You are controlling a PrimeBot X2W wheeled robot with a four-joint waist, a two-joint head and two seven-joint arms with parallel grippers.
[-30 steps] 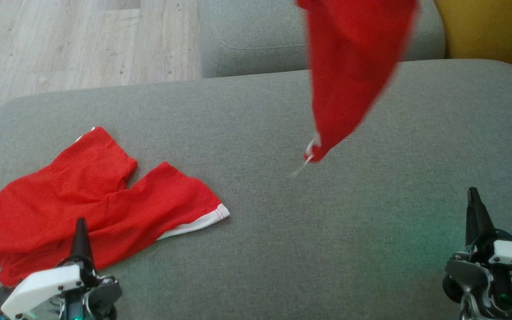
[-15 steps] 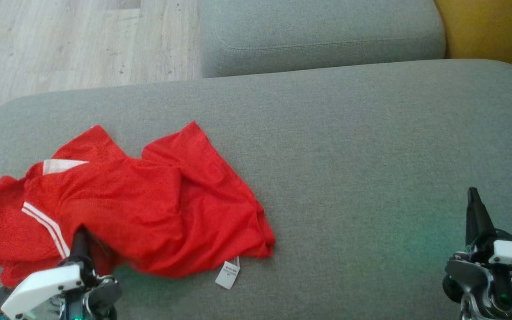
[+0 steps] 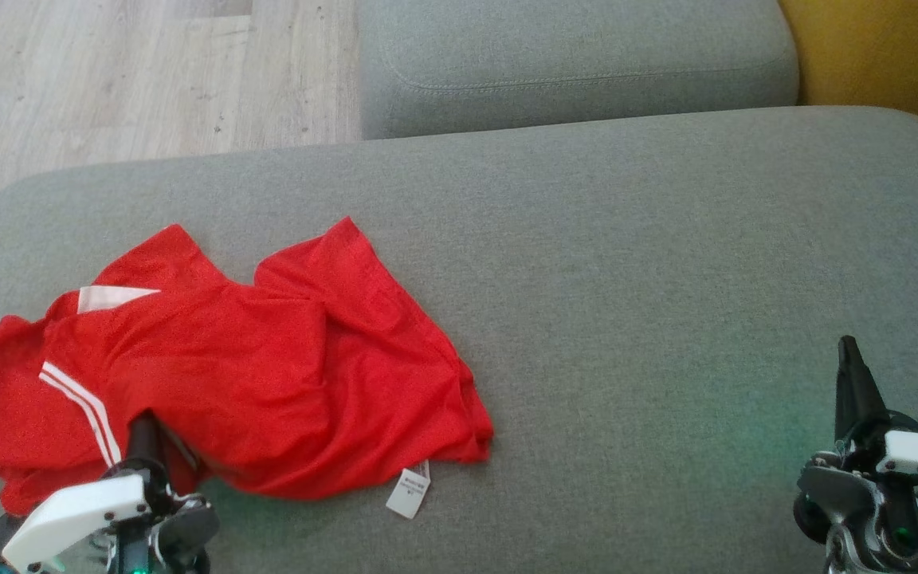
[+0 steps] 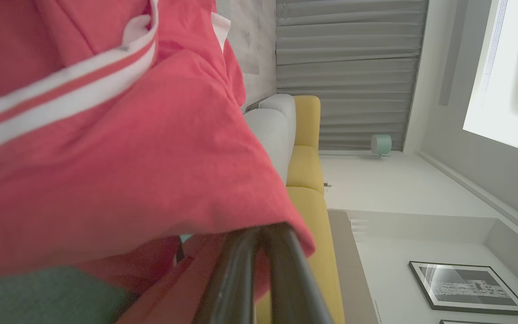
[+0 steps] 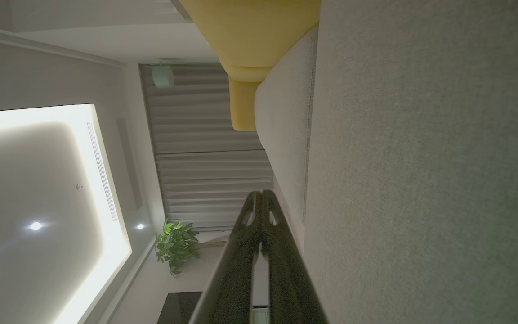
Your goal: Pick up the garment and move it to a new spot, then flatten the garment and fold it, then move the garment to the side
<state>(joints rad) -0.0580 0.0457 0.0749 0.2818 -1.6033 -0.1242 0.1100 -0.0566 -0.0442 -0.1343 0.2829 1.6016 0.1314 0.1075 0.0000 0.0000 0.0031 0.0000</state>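
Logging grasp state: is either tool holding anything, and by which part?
Right tool: shut, empty. Left tool: the red fabric garment with white stripes drapes over its tips, hiding them, so a grip cannot be told.

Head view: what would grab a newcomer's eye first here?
The crumpled red garment, white-striped, lies heaped on the left of the grey cushion, with a white tag at its near edge. Its cloth drapes over the left gripper, hiding the tips. The right gripper sits at lower right, jaws shut.
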